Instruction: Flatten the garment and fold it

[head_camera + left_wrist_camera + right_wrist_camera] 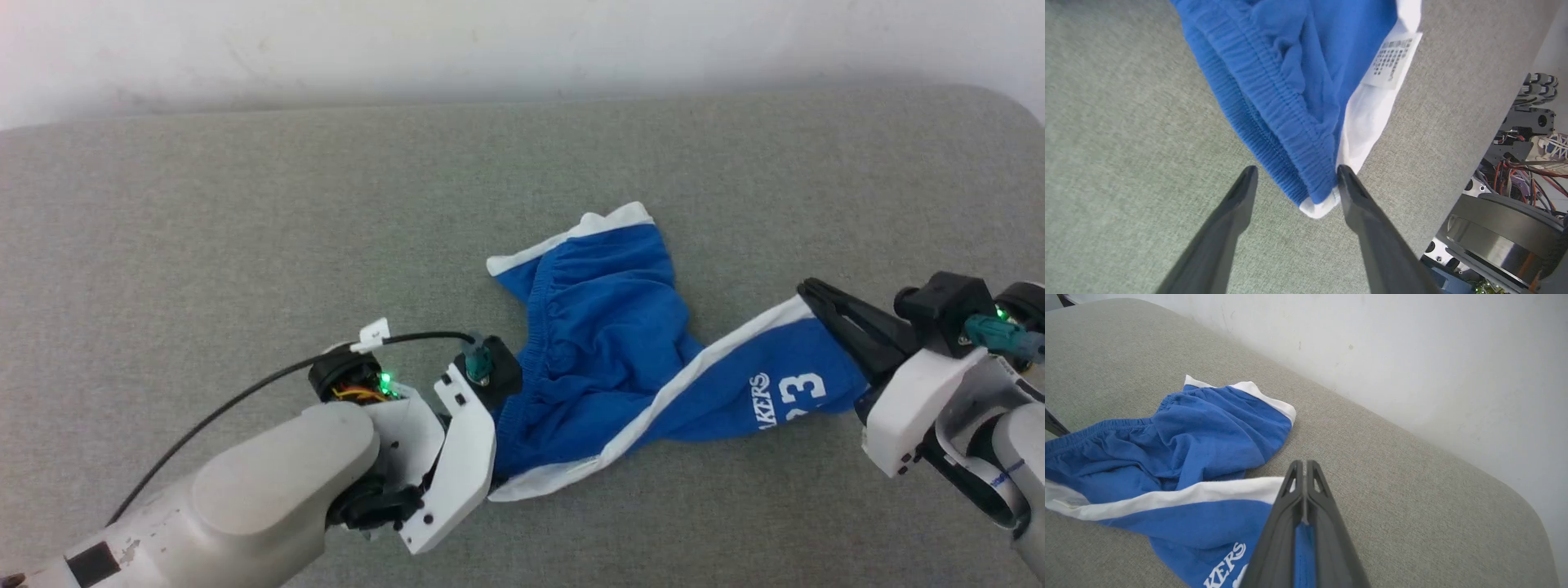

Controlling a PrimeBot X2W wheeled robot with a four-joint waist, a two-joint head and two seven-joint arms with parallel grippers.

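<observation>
On the grey woven padded surface [245, 204], near its middle, finds the small bright blue cloth sports shorts with white trim bands [604, 327] crumpled and twisted, nowhere near flat. Clamps one leg's hem between the clenched dark fingers of the right gripper [808, 287], with blue cloth in the slit between them. Holds the left gripper [1296, 169] wide and released, fingers either side of a corner of the gathered elastic waistband [1274, 102], pinching nothing. Judges flattening barely begun, with a bunched waistband; leaves smoothing and every fold to do. Reads white "KERS" and "23" on the held leg, minus leading letters hidden in a fold. Shows a small white care label [1392, 61] by the waistband, print too fine to read
</observation>
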